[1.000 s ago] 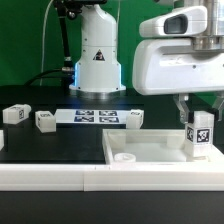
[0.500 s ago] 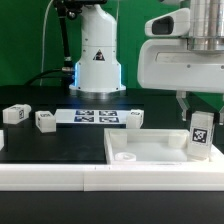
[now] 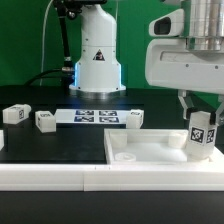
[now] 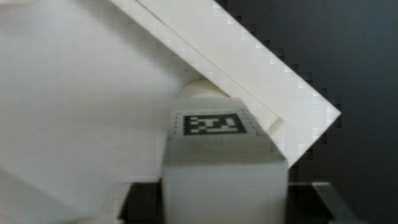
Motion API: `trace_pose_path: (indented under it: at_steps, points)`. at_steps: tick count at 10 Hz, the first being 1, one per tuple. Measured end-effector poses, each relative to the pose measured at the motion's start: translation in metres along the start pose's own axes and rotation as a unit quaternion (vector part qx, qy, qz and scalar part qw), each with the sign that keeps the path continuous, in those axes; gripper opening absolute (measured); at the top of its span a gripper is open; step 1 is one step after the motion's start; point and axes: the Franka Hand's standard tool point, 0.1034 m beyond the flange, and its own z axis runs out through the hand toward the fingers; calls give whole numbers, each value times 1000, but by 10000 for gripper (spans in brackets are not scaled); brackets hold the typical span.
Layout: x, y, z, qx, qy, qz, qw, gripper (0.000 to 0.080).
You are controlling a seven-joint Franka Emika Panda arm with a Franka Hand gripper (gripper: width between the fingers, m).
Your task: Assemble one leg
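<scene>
My gripper (image 3: 200, 112) is shut on a leg (image 3: 203, 134), a small white post with a black-and-white tag, and holds it upright over the right end of the large white tray-like piece (image 3: 150, 148). In the wrist view the leg (image 4: 221, 160) fills the space between the two dark fingers (image 4: 146, 200), its tag facing the camera, with the tray's raised rim (image 4: 240, 65) running diagonally behind it. Three more legs (image 3: 13, 114) (image 3: 44, 120) (image 3: 132, 119) lie on the black table at the back.
The marker board (image 3: 95, 117) lies flat at the table's back, in front of the arm's white base (image 3: 97, 60). A white ledge (image 3: 60, 175) runs along the near edge. The tray has a round hole (image 3: 125, 156) near its left front corner.
The gripper with the leg has turned in place over the tray's right end. The other parts have not moved.
</scene>
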Motion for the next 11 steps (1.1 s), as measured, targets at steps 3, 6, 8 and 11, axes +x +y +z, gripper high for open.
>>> trace_pose_path:
  at_steps: [3,6,8,11]
  points:
    - [-1,0,0,2,-6,30,1000,318]
    - [-4,-2,1,4,-5,-75,997,615]
    - [-4,-2,1,4,-4,-189,982,639]
    - [-3,-2,4,6,-1,-346,938,649]
